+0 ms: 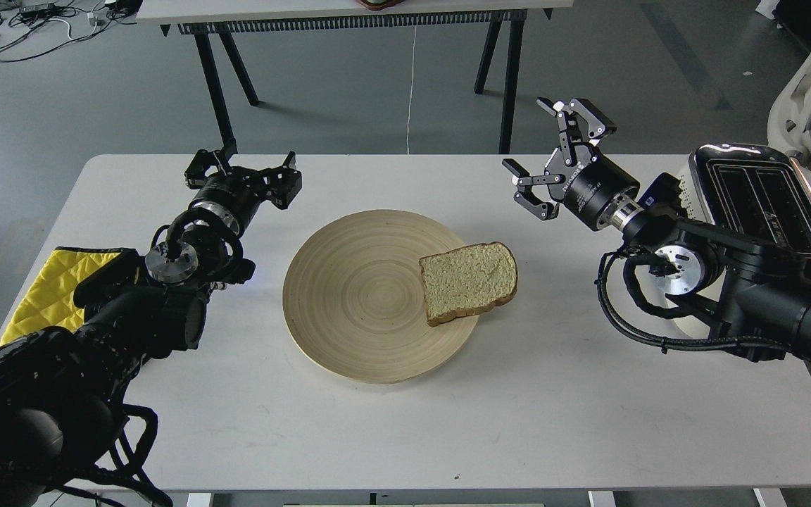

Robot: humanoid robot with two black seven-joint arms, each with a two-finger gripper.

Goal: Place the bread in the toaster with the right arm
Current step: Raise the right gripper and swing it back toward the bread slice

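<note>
On the right edge of the wooden plate point(349, 296), the bread point(469, 282) lies flat, overhanging the rim. Spread wide and empty, the right gripper point(557, 158) is held well above it. The overhanging crust is best approached and pinched before the toaster point(764, 197) is reached.

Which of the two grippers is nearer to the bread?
The right gripper, open beside the toaster; the left gripper is farther from the bread.
</note>
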